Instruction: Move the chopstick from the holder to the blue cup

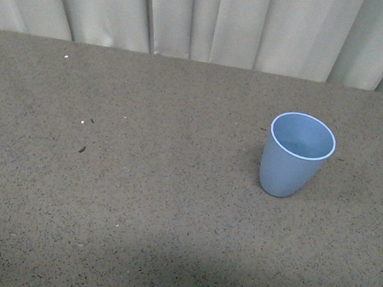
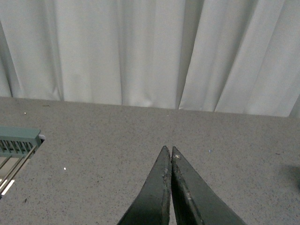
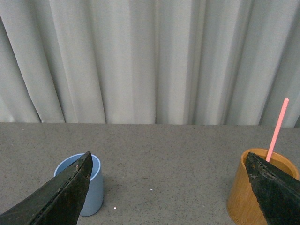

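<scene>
The blue cup (image 1: pixel 296 155) stands upright and empty on the speckled grey table at the right of the front view. It also shows in the right wrist view (image 3: pixel 93 187), partly behind one finger. One pink chopstick (image 3: pixel 277 129) stands tilted in a round orange-brown holder (image 3: pixel 246 197). My right gripper (image 3: pixel 168 161) is open and empty, its jaws wide apart, with the cup behind one finger and the holder behind the other. My left gripper (image 2: pixel 169 151) is shut and empty above bare table. Neither arm shows in the front view.
Pale curtains (image 1: pixel 204 18) hang along the table's far edge. In the left wrist view a grey-green slotted rack (image 2: pixel 16 143) sits at the table's side. A few small specks (image 1: pixel 82 149) lie on the table.
</scene>
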You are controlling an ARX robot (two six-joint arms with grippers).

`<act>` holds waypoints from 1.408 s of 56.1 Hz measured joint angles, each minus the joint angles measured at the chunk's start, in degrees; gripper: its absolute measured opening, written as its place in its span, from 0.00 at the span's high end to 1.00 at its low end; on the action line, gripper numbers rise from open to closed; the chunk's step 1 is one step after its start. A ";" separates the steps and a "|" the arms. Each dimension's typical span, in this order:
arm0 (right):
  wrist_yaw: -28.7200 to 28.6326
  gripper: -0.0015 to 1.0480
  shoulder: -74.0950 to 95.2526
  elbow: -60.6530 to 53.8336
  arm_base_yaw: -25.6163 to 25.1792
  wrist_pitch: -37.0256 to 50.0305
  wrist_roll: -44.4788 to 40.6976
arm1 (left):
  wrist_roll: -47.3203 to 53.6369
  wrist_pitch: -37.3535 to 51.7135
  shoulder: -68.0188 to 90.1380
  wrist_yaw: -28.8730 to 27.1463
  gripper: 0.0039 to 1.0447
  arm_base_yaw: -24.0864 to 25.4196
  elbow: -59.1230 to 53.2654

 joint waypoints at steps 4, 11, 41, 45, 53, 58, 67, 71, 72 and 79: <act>-0.02 0.09 0.00 0.00 0.00 0.00 -0.02 | 0.00 -0.81 -2.01 -0.02 0.97 0.00 0.00; -0.17 0.09 0.00 0.00 0.00 0.00 0.00 | 0.02 -1.03 -2.51 -0.07 0.97 0.00 0.00; 24.52 0.09 43.98 10.16 4.83 29.81 3.76 | 0.00 -1.07 -2.60 -0.02 0.29 0.00 0.00; 22.47 0.09 55.15 13.92 1.88 32.22 3.76 | 0.00 -1.07 -2.60 -0.04 0.17 0.00 0.00; 18.51 0.09 70.95 20.76 -2.75 30.45 6.10 | 0.02 -1.07 -2.60 -0.17 0.06 0.00 0.00; 15.19 0.09 77.22 25.18 -5.75 27.15 9.64 | 0.04 -1.07 -2.60 -0.17 0.06 0.00 0.00; 12.90 0.09 85.35 32.96 -10.80 23.32 14.53 | 0.04 -1.07 -2.60 -0.09 0.06 0.00 0.00; 12.66 0.09 87.43 35.26 -12.24 23.06 15.19 | 0.04 -1.07 -2.60 -0.09 0.06 0.00 0.00; 12.55 0.09 87.93 35.87 -12.63 22.91 15.32 | 0.04 -1.07 -2.60 -0.09 0.06 0.00 0.00; 11.69 0.09 91.41 39.89 -15.80 22.16 17.11 | 0.04 -1.07 -2.60 -0.09 0.06 0.00 0.00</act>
